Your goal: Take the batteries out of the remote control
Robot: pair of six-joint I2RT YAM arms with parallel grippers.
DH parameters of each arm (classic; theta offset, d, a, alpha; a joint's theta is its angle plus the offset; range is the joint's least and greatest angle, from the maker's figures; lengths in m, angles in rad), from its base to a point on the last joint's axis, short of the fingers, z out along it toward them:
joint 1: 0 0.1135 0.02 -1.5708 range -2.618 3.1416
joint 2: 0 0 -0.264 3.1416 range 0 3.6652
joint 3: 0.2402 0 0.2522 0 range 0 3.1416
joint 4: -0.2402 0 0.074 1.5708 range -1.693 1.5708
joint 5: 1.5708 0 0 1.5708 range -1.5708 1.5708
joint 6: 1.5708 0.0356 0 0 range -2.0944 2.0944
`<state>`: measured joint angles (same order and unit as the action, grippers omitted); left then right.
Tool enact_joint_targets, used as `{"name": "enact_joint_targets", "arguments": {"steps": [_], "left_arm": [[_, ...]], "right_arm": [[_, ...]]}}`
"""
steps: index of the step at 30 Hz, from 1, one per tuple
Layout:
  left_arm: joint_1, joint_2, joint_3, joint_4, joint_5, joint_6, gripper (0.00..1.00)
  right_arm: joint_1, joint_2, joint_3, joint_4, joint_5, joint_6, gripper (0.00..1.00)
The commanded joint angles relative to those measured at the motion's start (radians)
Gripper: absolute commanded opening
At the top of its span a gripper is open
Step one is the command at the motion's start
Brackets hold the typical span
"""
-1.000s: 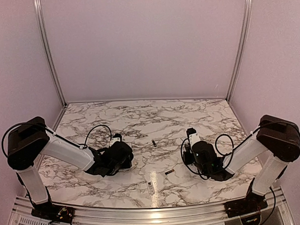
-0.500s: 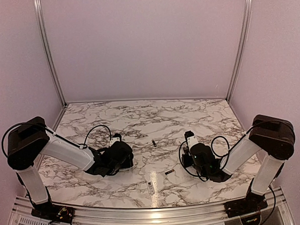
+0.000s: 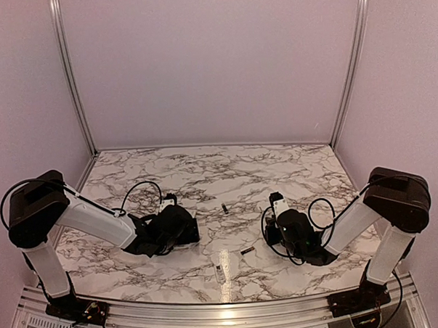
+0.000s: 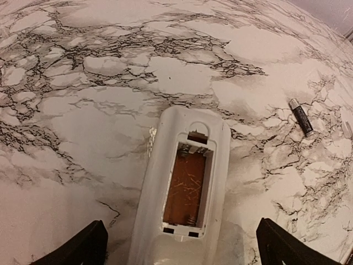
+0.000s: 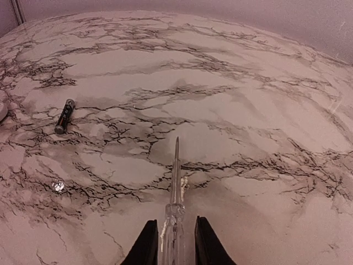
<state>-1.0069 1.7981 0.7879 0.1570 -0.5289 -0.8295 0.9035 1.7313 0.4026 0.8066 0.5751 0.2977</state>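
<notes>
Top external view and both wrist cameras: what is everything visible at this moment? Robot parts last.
remote control: one, white, lying back up on the table, battery bay open and empty
batteries: two, dark with a lighter end, loose on the table between the arms; the second lies nearer the front
pale strip: one, whitish, near the table's front edge, in the middle
slim tool: one, clear handle and metal shaft, between the right end effector's fingers
table: one, white marble with dark veins
left end effector: one, black, open, fingers either side of the remote control and clear of it
right end effector: one, black, fingers close beside the slim tool
arms: two, white with black joints, one at each near corner
</notes>
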Motion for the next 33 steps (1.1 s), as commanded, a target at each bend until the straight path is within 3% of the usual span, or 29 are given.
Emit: {"name": "enact_joint_targets", "arguments": {"steps": [1,4,13,20,22,27,33], "left_arm": [[0.002,-0.055,-0.018,-0.053,0.018,0.014,0.99],[0.002,-0.085,-0.024,-0.054,0.016,0.027,0.99],[0.002,-0.143,-0.028,-0.047,-0.009,0.076,0.99],[0.002,-0.249,-0.033,-0.078,-0.086,0.155,0.99],[0.004,-0.295,-0.033,-0.097,-0.129,0.187,0.99],[0.048,-0.405,-0.033,-0.14,-0.195,0.26,0.99],[0.139,-0.528,-0.051,-0.136,-0.24,0.36,0.99]], "right_arm": [[-0.002,-0.026,0.021,-0.057,-0.029,0.039,0.26],[-0.003,-0.045,0.021,-0.08,-0.045,0.055,0.33],[-0.003,-0.093,0.025,-0.122,-0.081,0.06,0.36],[-0.003,-0.225,0.046,-0.192,-0.187,0.035,0.5],[-0.003,-0.296,0.064,-0.244,-0.21,0.022,0.58],[-0.005,-0.442,0.147,-0.39,-0.228,-0.016,0.97],[-0.016,-0.58,0.216,-0.499,-0.142,-0.074,0.98]]}}
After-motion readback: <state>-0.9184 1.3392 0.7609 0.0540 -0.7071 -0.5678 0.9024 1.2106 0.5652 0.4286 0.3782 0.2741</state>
